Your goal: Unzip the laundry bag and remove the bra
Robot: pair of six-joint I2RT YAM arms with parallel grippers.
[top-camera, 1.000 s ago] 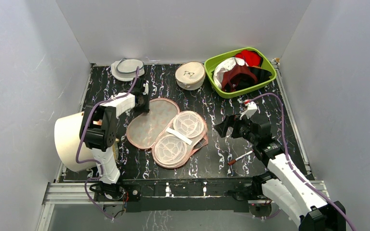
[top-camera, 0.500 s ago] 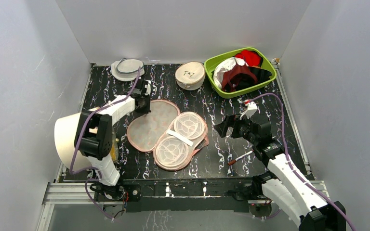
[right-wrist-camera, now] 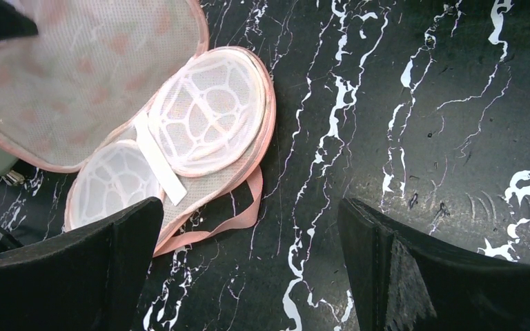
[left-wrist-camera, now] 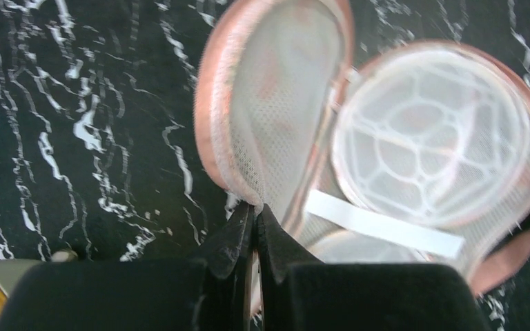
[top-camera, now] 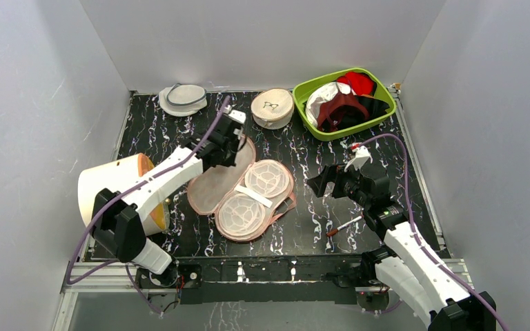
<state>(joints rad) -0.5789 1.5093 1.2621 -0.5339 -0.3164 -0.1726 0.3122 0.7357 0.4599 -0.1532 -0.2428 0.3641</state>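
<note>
The laundry bag [top-camera: 252, 200] lies unzipped mid-table, its base showing two white mesh domes [left-wrist-camera: 435, 131] and a white strap. My left gripper [top-camera: 233, 150] is shut on the rim of the bag's lid [left-wrist-camera: 283, 89], holding the lid tilted up off the table; the pinch shows in the left wrist view [left-wrist-camera: 257, 207]. My right gripper [top-camera: 321, 183] is open and empty, right of the bag, above bare table [right-wrist-camera: 252, 227]. The bag also shows in the right wrist view [right-wrist-camera: 207, 110]. The dark maroon bra [top-camera: 338, 110] lies in the green bin [top-camera: 328, 136] at the back right.
A round cream case with a black mark [top-camera: 272, 108] and a round white-grey mesh pouch [top-camera: 183, 98] stand at the back. A cream cylinder [top-camera: 110, 196] lies at the left edge. A small red-tipped stick [top-camera: 344, 225] lies near the right arm. White and bright red cloths share the bin.
My left arm has moved up and to the right, carrying the lid's rim. The lid, which lay flat at the left, now stands tilted up beside the base. The right arm has not moved.
</note>
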